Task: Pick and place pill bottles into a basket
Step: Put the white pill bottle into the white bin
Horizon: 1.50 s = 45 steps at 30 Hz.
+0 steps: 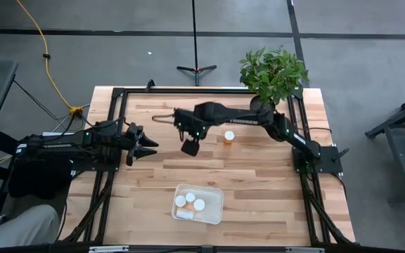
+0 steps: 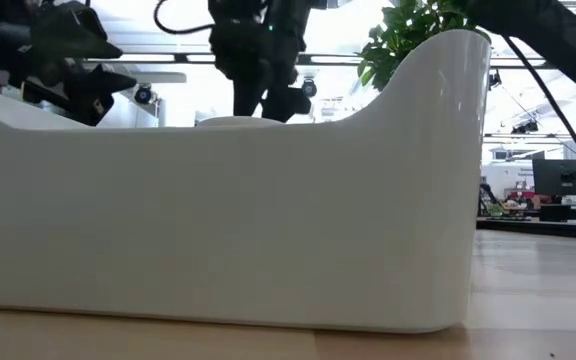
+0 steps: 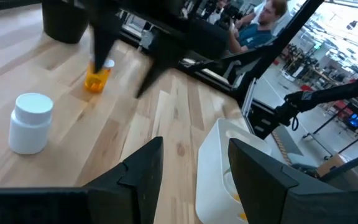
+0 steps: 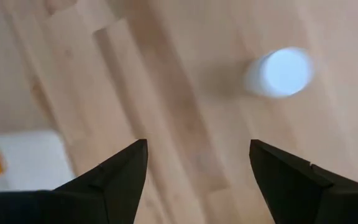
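A light wooden plank tabletop (image 1: 259,176) in a black frame stands on a grey floor (image 1: 371,56). A leafy green plant (image 1: 273,72) sits at its far edge. A yellow cable (image 1: 44,53) trails across the floor near a black tripod stand (image 1: 195,68). Beyond the table, a seated person (image 3: 260,25) appears in a bright, cluttered workshop with monitors (image 2: 563,180).

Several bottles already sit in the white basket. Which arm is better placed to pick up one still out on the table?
Probably the right. Its open hand hangs over mid-table, near the orange bottle and a white bottle just ahead. The left hand, also open, waits at the table's left edge, farther away. The basket lies at the front.
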### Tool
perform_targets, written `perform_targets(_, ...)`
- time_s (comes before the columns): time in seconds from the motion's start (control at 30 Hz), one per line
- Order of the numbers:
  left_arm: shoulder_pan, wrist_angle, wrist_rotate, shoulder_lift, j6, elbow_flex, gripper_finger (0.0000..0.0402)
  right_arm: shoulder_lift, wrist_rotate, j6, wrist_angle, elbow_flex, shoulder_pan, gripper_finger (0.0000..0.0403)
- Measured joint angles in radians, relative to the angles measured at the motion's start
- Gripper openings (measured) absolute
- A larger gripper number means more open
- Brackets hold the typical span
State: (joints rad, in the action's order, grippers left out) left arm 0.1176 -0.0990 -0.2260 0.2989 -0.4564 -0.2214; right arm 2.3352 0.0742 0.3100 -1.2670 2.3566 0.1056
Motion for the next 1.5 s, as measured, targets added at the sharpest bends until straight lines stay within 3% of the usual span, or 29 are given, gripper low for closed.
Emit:
perform_targets(0.37,0.0,0.001,0.002,0.0,-0.027,0.0,0.0216,0.0,0.005,-0.081,0.053,0.0,0.098,0.0273)
perform_targets(0.77,0.0,0.071,0.109,0.0,-0.03,0.0,0.0216,0.06,-0.011,-0.163,0.117,-0.002,0.117,0.0273)
perform_targets(1.1,0.0,0.106,0.126,0.0,-0.046,0.0,0.0216,0.08,0.081,-0.191,0.146,-0.001,0.157,0.0273)
perform_targets(1.5,0.0,0.142,0.127,0.0,-0.068,0.0,0.0216,0.105,0.075,-0.175,0.187,-0.003,0.16,0.0273)
